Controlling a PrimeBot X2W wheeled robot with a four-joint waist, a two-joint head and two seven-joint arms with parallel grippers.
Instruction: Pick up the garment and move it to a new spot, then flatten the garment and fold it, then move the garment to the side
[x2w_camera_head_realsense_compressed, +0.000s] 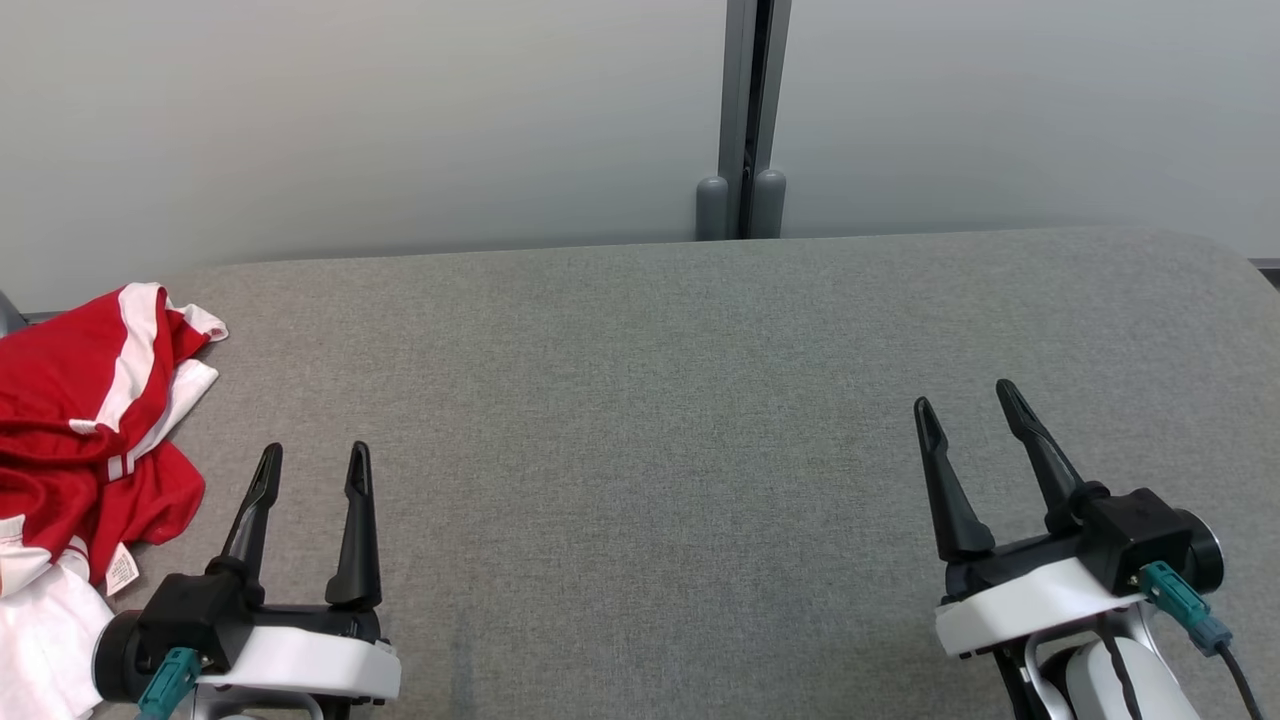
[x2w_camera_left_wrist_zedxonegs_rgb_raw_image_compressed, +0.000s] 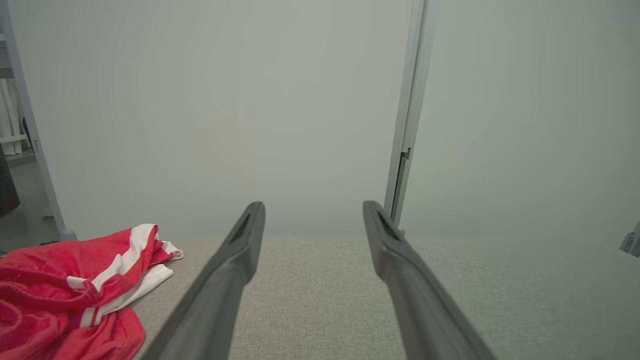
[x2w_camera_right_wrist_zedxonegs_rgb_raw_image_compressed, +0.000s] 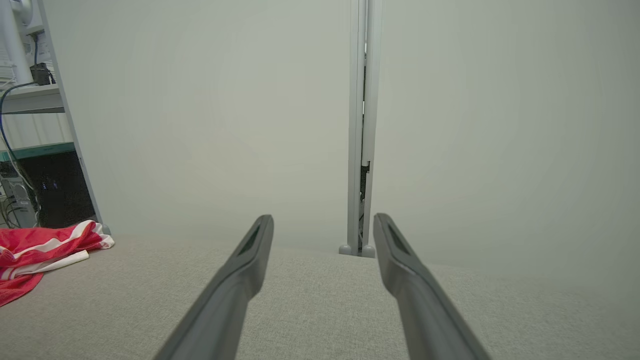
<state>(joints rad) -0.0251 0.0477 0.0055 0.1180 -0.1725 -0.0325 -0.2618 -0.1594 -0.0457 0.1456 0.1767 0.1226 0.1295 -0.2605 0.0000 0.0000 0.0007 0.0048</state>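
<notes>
- A desk (x2w_camera_head_realsense_compressed: 640, 400) with a flat top of grey woven fabric and a rounded far right corner spans the head view.
- A crumpled red jersey garment with white stripes (x2w_camera_head_realsense_compressed: 80, 430) lies in a heap at the desk's left edge, partly past the head view's border.
- White cloth (x2w_camera_head_realsense_compressed: 40, 640) adjoins the heap on the desk's near left corner. I cannot tell whether it belongs to the same garment.
- The left tool (x2w_camera_head_realsense_compressed: 314, 450) hangs over the desk's near left part, just beside the garment and not touching it. Its two long dark fingers stand apart with nothing between them.
- The right tool (x2w_camera_head_realsense_compressed: 963, 395) hangs over the desk's near right part, well apart from the garment. Its fingers are likewise spread and hold nothing.
- Both tools point toward the desk's far edge.
- Behind the desk's far edge rise pale wall panels (x2w_camera_head_realsense_compressed: 350, 120), joined by a grey vertical metal post (x2w_camera_head_realsense_compressed: 745, 120) near the middle of that edge.
</notes>
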